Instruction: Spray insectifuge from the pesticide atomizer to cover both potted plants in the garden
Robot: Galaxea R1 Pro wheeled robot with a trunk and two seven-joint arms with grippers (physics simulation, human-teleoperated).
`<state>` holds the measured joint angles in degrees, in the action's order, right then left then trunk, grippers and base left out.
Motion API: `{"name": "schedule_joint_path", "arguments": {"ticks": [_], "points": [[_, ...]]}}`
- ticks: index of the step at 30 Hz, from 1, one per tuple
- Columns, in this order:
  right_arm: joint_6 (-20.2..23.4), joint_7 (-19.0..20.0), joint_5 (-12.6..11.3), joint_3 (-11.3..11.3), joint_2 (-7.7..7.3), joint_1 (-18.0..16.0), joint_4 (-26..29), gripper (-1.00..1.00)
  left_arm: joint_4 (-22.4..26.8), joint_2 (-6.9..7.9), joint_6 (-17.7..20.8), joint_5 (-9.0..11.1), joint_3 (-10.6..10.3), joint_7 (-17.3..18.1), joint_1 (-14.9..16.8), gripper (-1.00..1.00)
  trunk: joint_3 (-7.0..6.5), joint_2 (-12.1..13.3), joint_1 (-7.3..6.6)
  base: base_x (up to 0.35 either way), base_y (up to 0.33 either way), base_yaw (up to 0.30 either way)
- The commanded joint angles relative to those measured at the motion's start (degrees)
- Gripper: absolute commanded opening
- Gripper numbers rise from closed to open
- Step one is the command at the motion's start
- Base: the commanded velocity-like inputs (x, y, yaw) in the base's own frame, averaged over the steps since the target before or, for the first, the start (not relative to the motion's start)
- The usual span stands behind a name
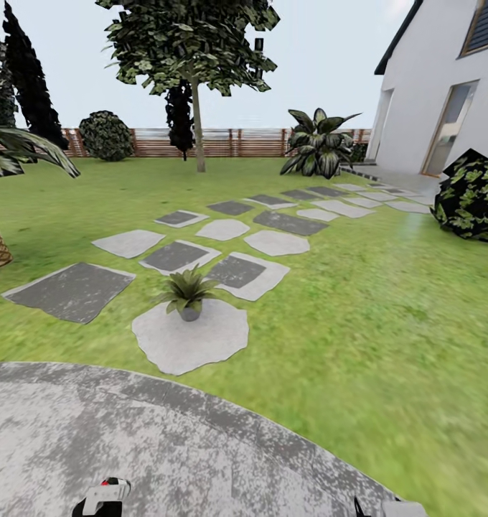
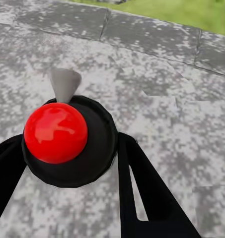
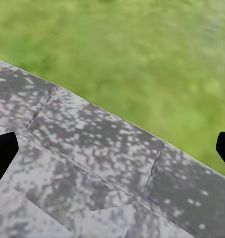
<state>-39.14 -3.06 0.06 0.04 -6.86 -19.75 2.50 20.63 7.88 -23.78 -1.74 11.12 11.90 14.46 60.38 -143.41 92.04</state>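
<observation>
Our left gripper (image 2: 67,148) is clamped on the pesticide atomizer (image 2: 56,133); our right gripper's (image 3: 112,148) fingers spread apart; potted plant (image 1: 187,293) ahead.

Flat, even daylight is filling every view, and nothing is casting a hard shadow. A white highlight is glinting on the atomizer's red top (image 2: 55,132). The lawn (image 1: 387,309) is smearing toward the head view's right edge and is blurring in the right wrist view.
</observation>
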Motion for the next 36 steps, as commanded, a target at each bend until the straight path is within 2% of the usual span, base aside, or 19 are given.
{"name": "schedule_joint_path", "arguments": {"ticks": [1,14,36], "points": [[-0.15,-0.14,0.03,0.05,0.0,-0.03,-0.04,1.0,-0.05,-0.04,-0.13,-0.19,0.48,0.49,0.04,-1.0,-0.18,0.0,-0.04,0.0,0.0,0.0],[-0.15,-0.17,0.02,0.05,0.87,-0.03,0.0,1.0,-0.06,-0.05,-0.13,-0.2,0.48,0.49,0.04,-1.0,-3.06,0.18,-0.38,0.0,0.0,0.0],[-0.15,-0.17,0.06,0.05,0.88,-0.03,-0.04,1.0,-0.06,-0.1,-0.13,-0.2,0.4,0.47,0.04,-1.0,-7.85,9.0,-5.21,0.0,0.0,0.0]]}}
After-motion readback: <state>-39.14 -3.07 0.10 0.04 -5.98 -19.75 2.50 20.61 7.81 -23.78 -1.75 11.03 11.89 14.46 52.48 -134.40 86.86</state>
